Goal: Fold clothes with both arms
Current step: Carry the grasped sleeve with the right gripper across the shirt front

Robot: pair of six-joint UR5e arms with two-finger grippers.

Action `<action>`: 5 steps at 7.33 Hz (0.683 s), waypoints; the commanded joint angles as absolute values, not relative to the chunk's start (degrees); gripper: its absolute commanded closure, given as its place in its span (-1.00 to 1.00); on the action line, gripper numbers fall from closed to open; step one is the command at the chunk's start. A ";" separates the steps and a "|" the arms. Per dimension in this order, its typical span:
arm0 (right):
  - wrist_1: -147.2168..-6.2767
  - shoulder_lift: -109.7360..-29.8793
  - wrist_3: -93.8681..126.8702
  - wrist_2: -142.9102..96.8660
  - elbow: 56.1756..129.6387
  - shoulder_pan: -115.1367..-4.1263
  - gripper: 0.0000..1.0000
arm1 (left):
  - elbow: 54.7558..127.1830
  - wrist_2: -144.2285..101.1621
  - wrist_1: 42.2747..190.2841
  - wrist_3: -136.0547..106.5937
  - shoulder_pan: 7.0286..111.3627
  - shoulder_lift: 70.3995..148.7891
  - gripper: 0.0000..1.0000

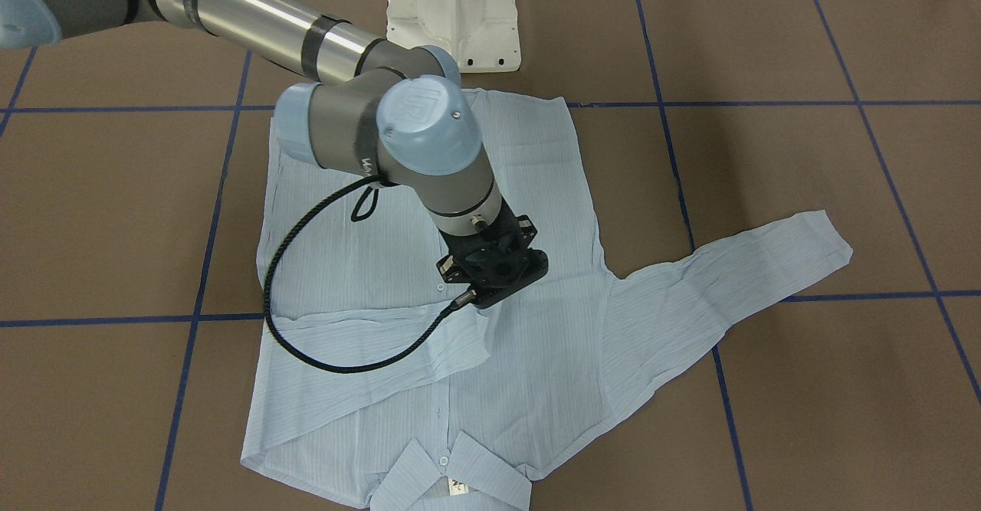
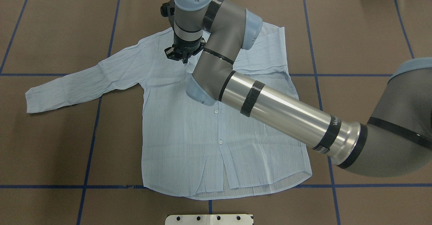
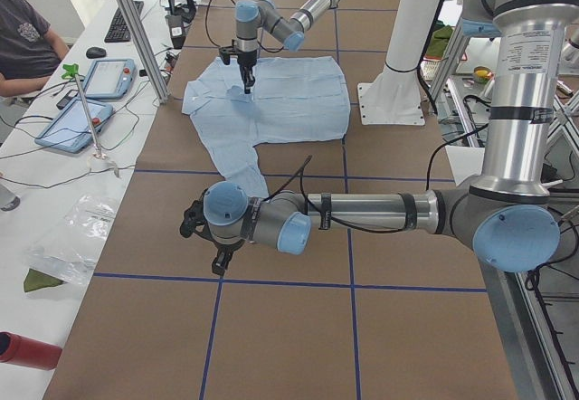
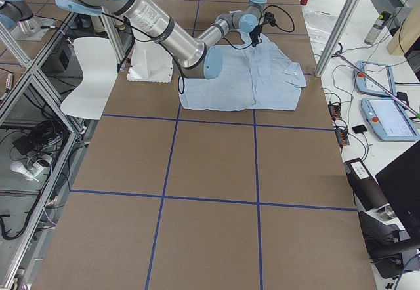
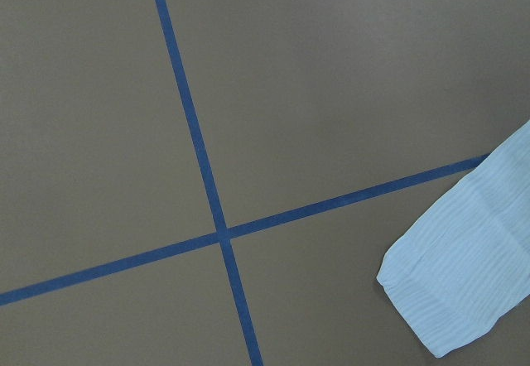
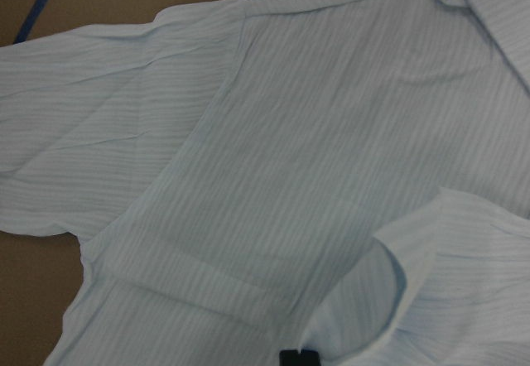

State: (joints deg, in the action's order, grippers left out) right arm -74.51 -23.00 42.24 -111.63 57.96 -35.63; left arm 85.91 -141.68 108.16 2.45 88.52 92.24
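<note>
The light-blue shirt (image 2: pixel 189 134) lies flat, buttons up, with its collar (image 1: pixel 452 480) away from the robot. One sleeve (image 2: pixel 81 80) stretches out sideways and its cuff (image 5: pixel 455 283) shows in the left wrist view. The other sleeve (image 1: pixel 368 335) is folded across the chest. My right gripper (image 2: pixel 182 58) points down over the chest at that sleeve's cuff (image 6: pixel 414 300). The cuff curls up into the shut fingertips. My left gripper (image 3: pixel 217 262) hangs over bare table near the spread sleeve's end, and I cannot tell whether it is open or shut.
The white pedestal base (image 1: pixel 452 13) stands at the robot's side of the shirt. Blue tape lines (image 5: pixel 219 233) cross the brown table. A side table with tablets (image 3: pixel 109 79), a seated person (image 3: pixel 27 38) and metal posts (image 3: pixel 136 29) borders the far edge.
</note>
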 commanded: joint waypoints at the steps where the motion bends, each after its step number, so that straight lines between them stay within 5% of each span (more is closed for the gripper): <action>1: -74.18 -20.31 43.32 -99.09 55.54 -28.58 -1.00 | 85.78 -141.68 108.11 2.03 88.51 92.81 -1.00; 5: -74.88 -20.74 49.20 -101.06 58.96 -30.66 -1.00 | 85.34 -140.46 109.58 -4.08 88.24 94.12 -1.00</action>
State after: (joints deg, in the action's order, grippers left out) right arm -74.36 -20.57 47.38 -99.67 57.77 -29.39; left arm 85.46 -141.31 108.45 -0.06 88.38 93.41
